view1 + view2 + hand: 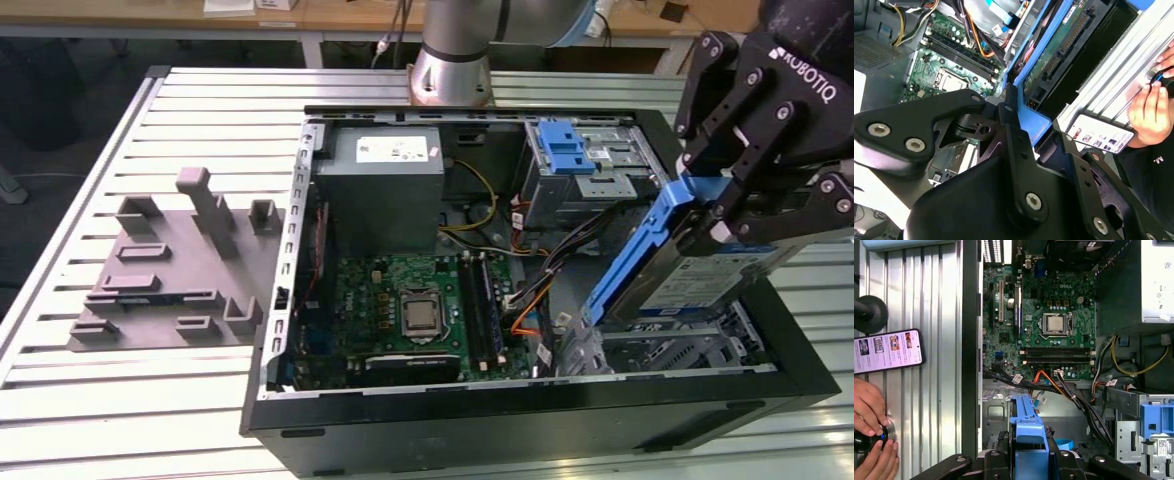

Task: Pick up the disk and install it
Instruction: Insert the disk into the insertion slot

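Exterior view: your black gripper (727, 215) is clamped on the blue-framed silver disk (718, 276), tilted above the grey drive cage (674, 352) at the exterior view's right, so that tilt could jam it on the cage rim.

White lettering stands on the black housing of the gripper (721, 215) in the exterior view. The disk (638, 255) clamped in it carries a white-and-blue label (727, 272) whose print is too fine to make out. A white printed sticker (394, 150) sits on the power supply (380, 195), in the far corner of the case (534, 420). Small white lettering marks the motherboard (1054, 305). The phone (886, 350) on the table (929, 405) displays thumbnails and text lines, which are also illegible.
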You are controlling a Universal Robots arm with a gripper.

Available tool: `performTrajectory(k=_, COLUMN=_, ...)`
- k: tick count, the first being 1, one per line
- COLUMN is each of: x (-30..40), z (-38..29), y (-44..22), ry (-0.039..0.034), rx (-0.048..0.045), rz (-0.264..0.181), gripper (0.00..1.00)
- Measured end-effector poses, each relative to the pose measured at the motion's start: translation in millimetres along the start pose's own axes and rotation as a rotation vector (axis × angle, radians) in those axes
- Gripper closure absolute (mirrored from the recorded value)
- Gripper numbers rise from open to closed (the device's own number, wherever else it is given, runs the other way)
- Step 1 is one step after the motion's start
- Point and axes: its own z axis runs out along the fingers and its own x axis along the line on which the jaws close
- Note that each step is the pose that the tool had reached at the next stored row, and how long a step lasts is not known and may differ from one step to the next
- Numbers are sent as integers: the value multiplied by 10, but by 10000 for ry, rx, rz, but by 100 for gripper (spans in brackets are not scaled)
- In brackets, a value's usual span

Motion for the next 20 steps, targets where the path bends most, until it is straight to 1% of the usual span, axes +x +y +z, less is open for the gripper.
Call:
performTrajectory(k=5, x=-6, z=32, y=-43, ry=0, rx=0, rz=0, gripper=64)
performTrajectory(k=9, x=-24, z=45, y=-50, ry=-1, rx=0, rz=1, gripper=64)
performTrajectory(k=16, x=-26, z=76, y=-85, ry=-2, rx=0, rz=0, gripper=64)
performTrajectory(k=20, x=-35, z=94, y=-89, ry=-4, rx=0, rz=1, gripper=64)
